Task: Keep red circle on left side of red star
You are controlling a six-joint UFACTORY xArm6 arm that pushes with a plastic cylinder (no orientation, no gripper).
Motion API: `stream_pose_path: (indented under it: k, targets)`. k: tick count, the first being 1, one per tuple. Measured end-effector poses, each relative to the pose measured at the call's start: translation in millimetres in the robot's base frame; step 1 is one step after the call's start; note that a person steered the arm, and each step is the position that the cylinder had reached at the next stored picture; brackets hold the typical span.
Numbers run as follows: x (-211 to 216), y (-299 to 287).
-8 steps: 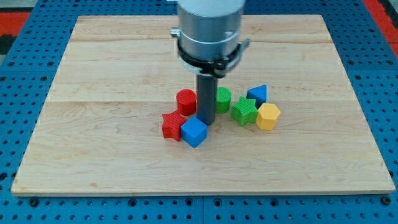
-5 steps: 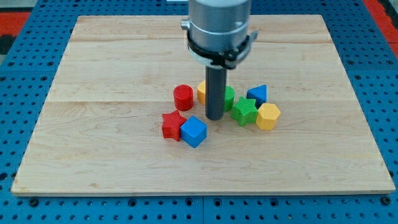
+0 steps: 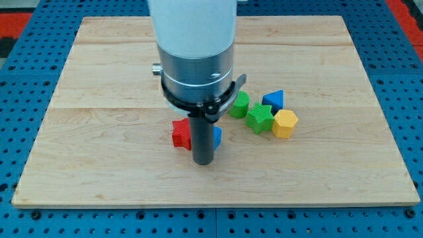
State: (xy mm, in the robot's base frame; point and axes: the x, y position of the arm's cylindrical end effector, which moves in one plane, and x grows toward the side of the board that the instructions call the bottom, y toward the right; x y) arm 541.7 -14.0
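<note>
Board: wooden board on blue pegboard.
Our tip: bare rod, holding nothing.
Red star: ten o'clock of tip, just beside.
Red circle: hidden behind our arm.
Blue cube: partly hidden, one o'clock.

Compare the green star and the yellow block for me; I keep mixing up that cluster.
The green star is green with jagged points; the yellow block is yellow with flat facets, apparently hexagonal. The star sits toward the view's left, the yellow block on its right. Both look similar in size, touch each other and lie clear of my tip.
</note>
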Motion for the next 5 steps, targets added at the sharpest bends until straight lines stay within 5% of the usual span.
stream_pose_path:
  k: [5]
  targets:
    - [-1,69]
